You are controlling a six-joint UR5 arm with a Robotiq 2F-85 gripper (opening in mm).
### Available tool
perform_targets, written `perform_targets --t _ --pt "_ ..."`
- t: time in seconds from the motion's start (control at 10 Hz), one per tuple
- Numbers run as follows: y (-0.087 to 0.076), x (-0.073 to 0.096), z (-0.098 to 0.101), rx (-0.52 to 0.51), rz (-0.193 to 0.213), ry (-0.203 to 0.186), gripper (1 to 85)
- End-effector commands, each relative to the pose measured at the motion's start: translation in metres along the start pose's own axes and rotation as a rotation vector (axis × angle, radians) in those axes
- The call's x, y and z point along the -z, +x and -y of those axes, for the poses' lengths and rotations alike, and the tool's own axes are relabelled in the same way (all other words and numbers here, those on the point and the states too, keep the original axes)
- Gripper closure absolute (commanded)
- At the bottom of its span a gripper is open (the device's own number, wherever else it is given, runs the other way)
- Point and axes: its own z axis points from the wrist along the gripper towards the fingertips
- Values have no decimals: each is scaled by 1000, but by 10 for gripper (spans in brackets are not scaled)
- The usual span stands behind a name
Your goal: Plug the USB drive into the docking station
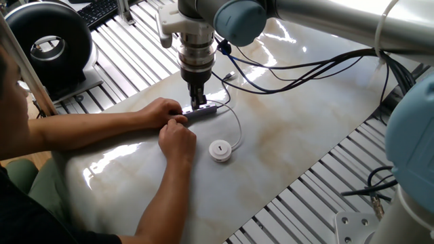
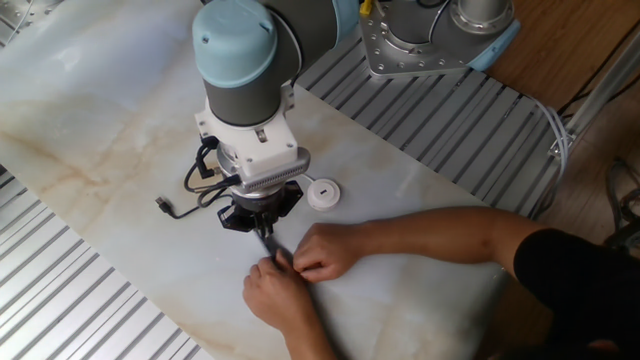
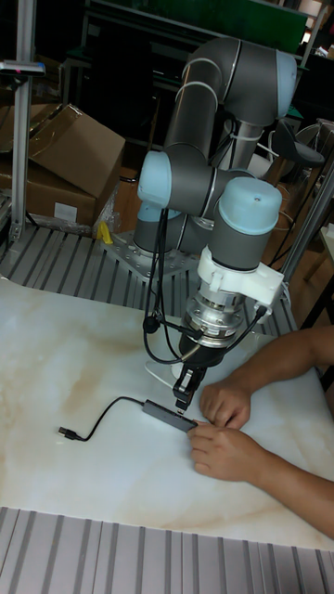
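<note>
Gripper [image 1: 198, 105] narrow, pressing down on docking station [image 3: 170, 415]; person's hands [image 1: 178, 141] at its end; plug apparently unseated; round white puck [image 1: 220, 150] nearby.

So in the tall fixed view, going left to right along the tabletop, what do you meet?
Black cable's small plug → docking station → gripper, fingertips at the bar → person's hands.

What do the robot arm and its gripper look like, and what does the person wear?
The arm is grey tubing with pale blue joint caps. A white bracket and ribbed metal wrist ring carry the slim dark gripper. Black cables loop from wrist to arm. The person's hands are ungloved, forearms bare, with a dark short sleeve.
</note>
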Motion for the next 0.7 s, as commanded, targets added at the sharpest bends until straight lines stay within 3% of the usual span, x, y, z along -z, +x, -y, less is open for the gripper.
perform_targets --t 0.0,0.6 --pt "-1 1 0 1 6 -5 843" --pt "3 -1 4 20 -1 -4 843"
